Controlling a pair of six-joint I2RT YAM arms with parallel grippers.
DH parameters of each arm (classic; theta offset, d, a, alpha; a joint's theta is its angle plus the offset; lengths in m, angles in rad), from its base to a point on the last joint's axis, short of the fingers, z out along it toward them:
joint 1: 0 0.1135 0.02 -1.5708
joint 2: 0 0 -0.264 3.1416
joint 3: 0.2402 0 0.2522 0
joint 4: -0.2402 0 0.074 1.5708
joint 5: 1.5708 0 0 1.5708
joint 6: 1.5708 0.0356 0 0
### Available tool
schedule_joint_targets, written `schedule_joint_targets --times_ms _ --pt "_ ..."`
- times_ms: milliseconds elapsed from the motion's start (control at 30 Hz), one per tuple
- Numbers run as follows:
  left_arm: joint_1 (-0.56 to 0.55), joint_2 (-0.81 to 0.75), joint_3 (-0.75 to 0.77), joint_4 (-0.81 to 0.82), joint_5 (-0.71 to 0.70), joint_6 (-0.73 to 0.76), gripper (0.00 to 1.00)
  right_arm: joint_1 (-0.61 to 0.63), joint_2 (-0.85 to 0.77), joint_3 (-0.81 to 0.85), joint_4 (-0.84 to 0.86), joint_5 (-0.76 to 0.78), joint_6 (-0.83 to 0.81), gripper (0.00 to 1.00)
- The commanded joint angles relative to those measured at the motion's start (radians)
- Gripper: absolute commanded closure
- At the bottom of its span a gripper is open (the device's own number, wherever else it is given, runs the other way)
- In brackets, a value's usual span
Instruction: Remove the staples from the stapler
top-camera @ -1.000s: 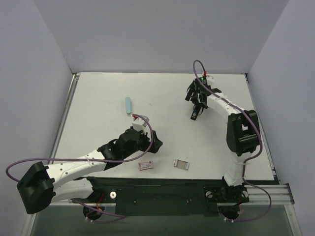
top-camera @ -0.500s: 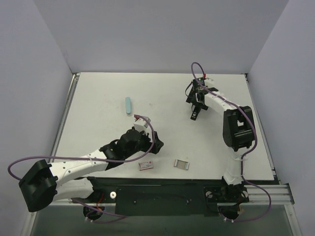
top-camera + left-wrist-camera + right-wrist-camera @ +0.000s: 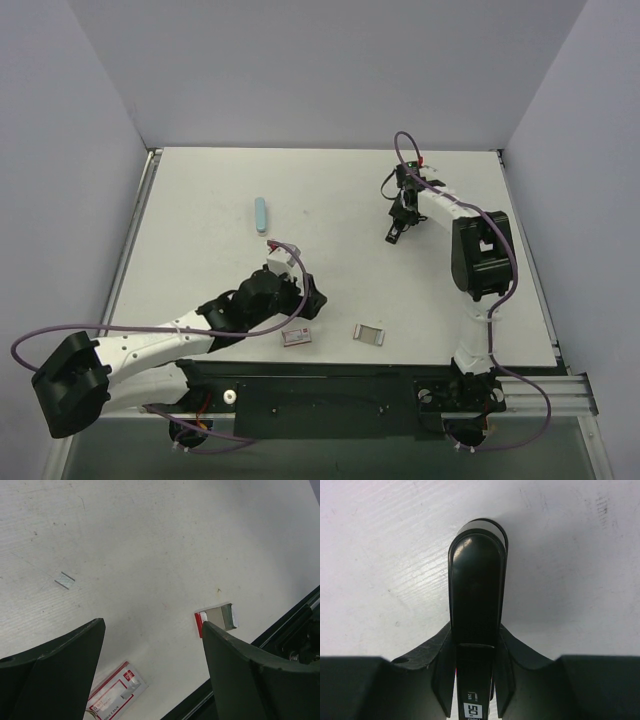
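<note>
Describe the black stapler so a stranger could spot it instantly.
Look to the far right of the white table, where the right gripper reaches down. Clamped in it is the slim black plastic stapler with a rounded end. It is the only black item on the tabletop; the pale blue stick lies well to its left.

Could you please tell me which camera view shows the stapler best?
The right wrist view: the stapler fills the frame, clasped by the right gripper. The top view shows it only small and dark; the left wrist view misses it.

White links, black joints, purple cables, dark fingers.
</note>
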Motion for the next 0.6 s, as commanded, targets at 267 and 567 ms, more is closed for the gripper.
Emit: schedule_joint_targets --times_ms 267,567 --pt "-0.007 -0.132 -0.005 -0.037 -0.018 -0.036 0.11 0.063 -0.101 -0.051 -0.047 -0.007 0.170 1.00" --pt "-0.021 -0.220 0.067 -0.229 -0.079 -0.062 0.11 0.247 -0.201 -0.062 -0.110 0.101 0.412 1.00"
